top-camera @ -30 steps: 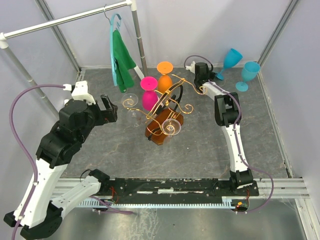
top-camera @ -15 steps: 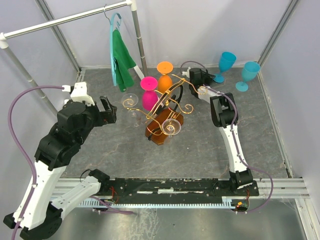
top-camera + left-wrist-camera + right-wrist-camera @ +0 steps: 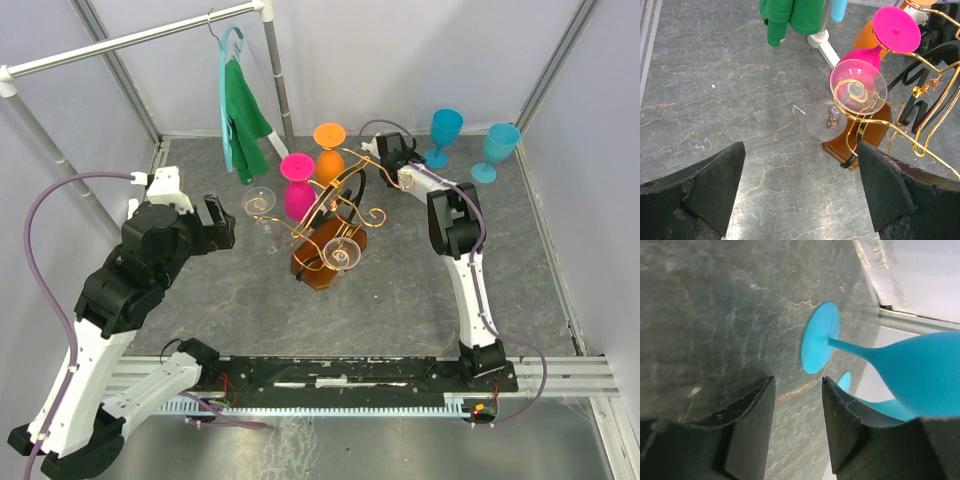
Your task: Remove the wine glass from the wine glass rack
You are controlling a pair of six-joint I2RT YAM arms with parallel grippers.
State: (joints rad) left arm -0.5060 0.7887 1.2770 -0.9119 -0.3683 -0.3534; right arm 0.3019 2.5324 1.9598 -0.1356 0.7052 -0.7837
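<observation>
The gold wire wine glass rack [image 3: 345, 200] stands mid-table on its amber base [image 3: 871, 131]. Hanging from its arms are a pink glass [image 3: 297, 187], an orange glass [image 3: 330, 150] and two clear glasses [image 3: 263, 206] [image 3: 343, 256]. My left gripper [image 3: 222, 222] [image 3: 800, 152] is wide open and empty, just left of the nearer clear glass [image 3: 859, 91]. My right gripper [image 3: 398, 152] [image 3: 797, 382] is open behind the rack. Nothing is between its fingers, and it faces the foot of a blue glass [image 3: 820, 337] that stands upright on the table [image 3: 445, 130].
A second blue glass [image 3: 497, 148] stands at the back right. A grey clothes rail [image 3: 140, 38] crosses the back left, with a green garment [image 3: 243, 115] on a teal hanger. Its upright post [image 3: 822, 35] stands close behind the rack. Walls enclose the table.
My right gripper opened and let go of the blue glass, which went from tilted to standing upright. The gripper drew back left toward the rack. The left arm barely moved.
</observation>
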